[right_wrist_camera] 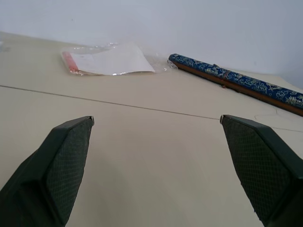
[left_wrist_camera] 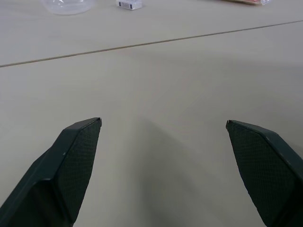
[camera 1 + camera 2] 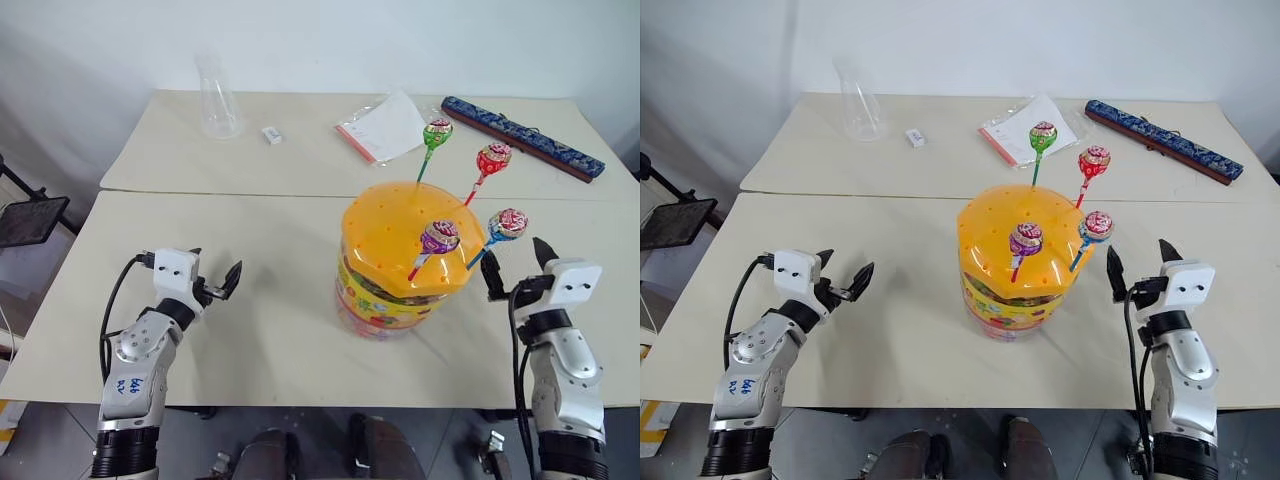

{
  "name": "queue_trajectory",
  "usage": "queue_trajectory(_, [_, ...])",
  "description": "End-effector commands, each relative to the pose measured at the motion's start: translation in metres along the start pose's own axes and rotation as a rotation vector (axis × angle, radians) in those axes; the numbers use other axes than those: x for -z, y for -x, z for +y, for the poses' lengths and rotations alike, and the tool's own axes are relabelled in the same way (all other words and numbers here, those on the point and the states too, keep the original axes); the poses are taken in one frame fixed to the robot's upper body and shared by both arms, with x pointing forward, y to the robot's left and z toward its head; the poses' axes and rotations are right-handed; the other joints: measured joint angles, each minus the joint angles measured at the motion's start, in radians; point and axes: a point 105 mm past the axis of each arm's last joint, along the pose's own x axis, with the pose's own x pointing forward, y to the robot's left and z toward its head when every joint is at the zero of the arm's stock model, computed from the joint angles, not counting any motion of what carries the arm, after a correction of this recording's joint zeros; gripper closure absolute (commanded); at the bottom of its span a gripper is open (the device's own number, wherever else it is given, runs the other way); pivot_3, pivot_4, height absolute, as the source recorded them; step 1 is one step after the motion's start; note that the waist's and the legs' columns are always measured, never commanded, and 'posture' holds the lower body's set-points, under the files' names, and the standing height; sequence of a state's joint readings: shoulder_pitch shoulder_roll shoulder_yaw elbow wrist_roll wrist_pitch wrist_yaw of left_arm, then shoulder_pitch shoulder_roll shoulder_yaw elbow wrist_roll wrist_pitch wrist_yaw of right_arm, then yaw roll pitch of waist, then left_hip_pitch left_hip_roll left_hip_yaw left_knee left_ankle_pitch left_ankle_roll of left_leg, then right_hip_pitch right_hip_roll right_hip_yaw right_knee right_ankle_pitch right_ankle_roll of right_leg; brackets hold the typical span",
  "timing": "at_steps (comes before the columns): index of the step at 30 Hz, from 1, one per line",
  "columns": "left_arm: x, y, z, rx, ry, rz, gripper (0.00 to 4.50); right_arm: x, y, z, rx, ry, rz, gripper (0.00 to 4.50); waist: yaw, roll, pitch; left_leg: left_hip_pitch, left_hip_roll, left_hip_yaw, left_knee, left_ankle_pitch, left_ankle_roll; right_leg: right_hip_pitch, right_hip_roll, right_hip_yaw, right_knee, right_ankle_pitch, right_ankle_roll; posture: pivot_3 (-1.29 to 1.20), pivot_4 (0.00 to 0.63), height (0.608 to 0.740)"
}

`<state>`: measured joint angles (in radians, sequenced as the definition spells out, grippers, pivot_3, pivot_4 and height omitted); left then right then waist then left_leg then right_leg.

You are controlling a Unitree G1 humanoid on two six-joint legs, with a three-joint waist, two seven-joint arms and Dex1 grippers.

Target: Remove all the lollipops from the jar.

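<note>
The jar, a clear tub with a candy label and a domed orange lid, stands right of centre on the near table. Several lollipops stick up from holes in the lid: green, red, blue and pink, and purple. My left gripper hovers open over the table, well left of the jar. Just right of the jar, beside the blue and pink lollipop, my right gripper is open. Both wrist views show wide, empty jaws over bare tabletop.
On the far table stand a tall clear plastic cup, a small white box, a plastic sleeve with paper and a long blue patterned case. A seam divides the two tables. A black stand sits off the left edge.
</note>
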<state>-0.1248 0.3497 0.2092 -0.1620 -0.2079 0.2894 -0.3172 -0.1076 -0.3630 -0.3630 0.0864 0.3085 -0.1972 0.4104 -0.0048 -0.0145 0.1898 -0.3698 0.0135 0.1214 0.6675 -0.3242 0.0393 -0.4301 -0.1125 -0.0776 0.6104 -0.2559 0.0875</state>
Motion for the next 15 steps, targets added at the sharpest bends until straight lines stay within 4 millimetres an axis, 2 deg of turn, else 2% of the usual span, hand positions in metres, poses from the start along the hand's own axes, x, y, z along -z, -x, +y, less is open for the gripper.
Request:
queue_trajectory(1, [-0.03, 0.003, 0.002, 0.148, -0.09, -0.103, 0.0, -0.028, 0.001, -0.004, -0.085, 0.016, -0.087, 0.02, 0.0, 0.0, 0.0, 0.0, 0.0, 0.0, 0.0, 0.0, 0.0, 0.0, 0.0, 0.0, 0.0, 0.0, 0.0, 0.0, 0.15, 0.74])
queue_trajectory(4, [-0.054, 0.006, 0.02, 0.285, 0.003, -0.17, 0.0, -0.047, 0.012, -0.003, -0.291, -0.039, -0.08, 0.02, 0.001, 0.001, 0.0, 0.0, 0.0, 0.0, 0.0, 0.0, 0.0, -0.001, 0.0, 0.0, -0.001, 0.0, -0.001, 0.0, 0.15, 0.74])
queue_trajectory(8, [-0.074, 0.017, 0.019, 0.583, 0.025, -0.127, 0.0, -0.078, 0.035, -0.015, -0.442, -0.121, -0.033, 0.02, 0.005, 0.001, 0.0, 0.0, 0.0, -0.002, 0.0, 0.0, 0.0, 0.001, 0.0, -0.002, 0.0, 0.0, -0.001, 0.0, 0.15, 0.74])
queue_trajectory(11, [-0.091, 0.02, 0.018, 0.715, 0.026, -0.109, 0.0, -0.104, 0.053, -0.015, -0.52, -0.136, -0.053, 0.02, 0.005, 0.001, 0.0, 0.0, 0.0, -0.002, 0.0, -0.001, 0.001, 0.002, 0.0, -0.003, -0.003, 0.0, -0.001, 0.0, 0.15, 0.74])
queue_trajectory(15, [-0.123, 0.021, 0.001, 0.948, 0.059, -0.132, 0.0, -0.142, 0.085, -0.009, -0.573, -0.115, -0.122, 0.02, 0.013, 0.0, 0.0, -0.001, 0.0, -0.002, 0.0, -0.001, 0.001, 0.002, 0.0, -0.004, -0.004, 0.0, 0.0, 0.0, 0.15, 0.74])
